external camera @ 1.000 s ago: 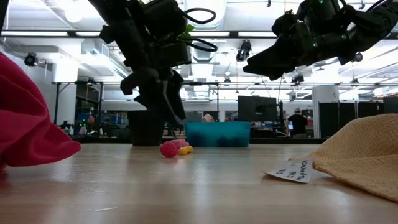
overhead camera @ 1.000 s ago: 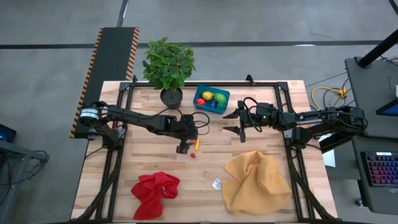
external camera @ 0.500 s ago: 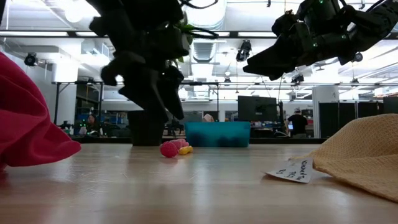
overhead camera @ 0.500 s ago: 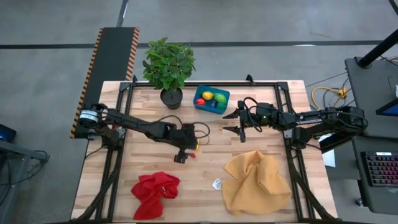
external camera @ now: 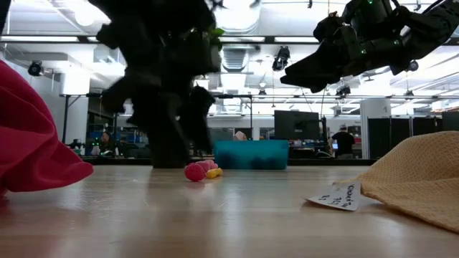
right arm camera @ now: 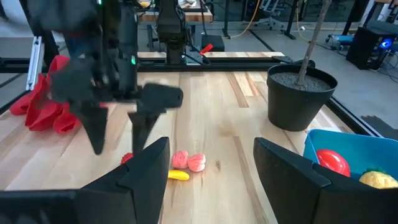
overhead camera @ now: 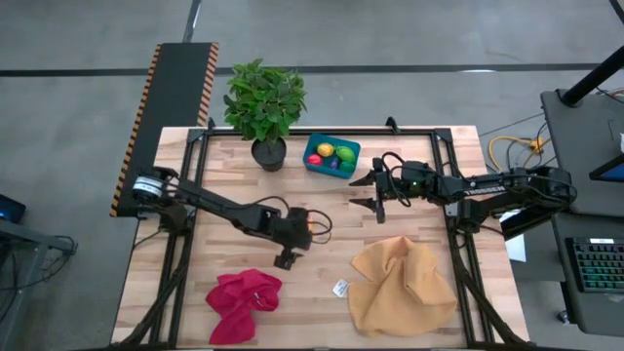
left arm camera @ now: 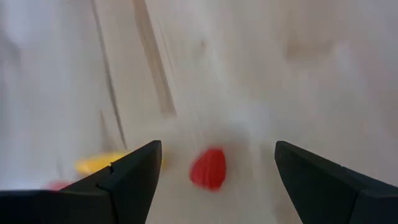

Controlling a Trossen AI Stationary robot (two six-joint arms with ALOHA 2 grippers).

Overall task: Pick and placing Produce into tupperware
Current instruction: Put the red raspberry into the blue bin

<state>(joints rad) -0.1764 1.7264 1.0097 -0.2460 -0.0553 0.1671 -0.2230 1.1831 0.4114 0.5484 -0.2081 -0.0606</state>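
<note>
The teal tub (overhead camera: 331, 154) stands at the table's far middle and holds yellow, green and red toy pieces. On the table lie a small red piece (left arm camera: 207, 168), a yellow piece (left arm camera: 99, 163) and pink pieces (right arm camera: 189, 160). My left gripper (overhead camera: 286, 259) is open, pointing down above the table, near the middle. In its wrist view the red piece shows between its fingers, untouched. The left gripper also shows in the right wrist view (right arm camera: 118, 134). My right gripper (overhead camera: 369, 197) is open and empty, held high right of the middle.
A potted plant (overhead camera: 264, 102) stands left of the tub. A red cloth (overhead camera: 242, 297) lies at the near left. A mustard-yellow cloth (overhead camera: 403, 285) lies at the near right, with a small white tag (overhead camera: 340, 288) beside it.
My left gripper has gone toward the table's near edge, staying open, and is now over the loose pieces, which lie where they were. My right gripper has kept still.
</note>
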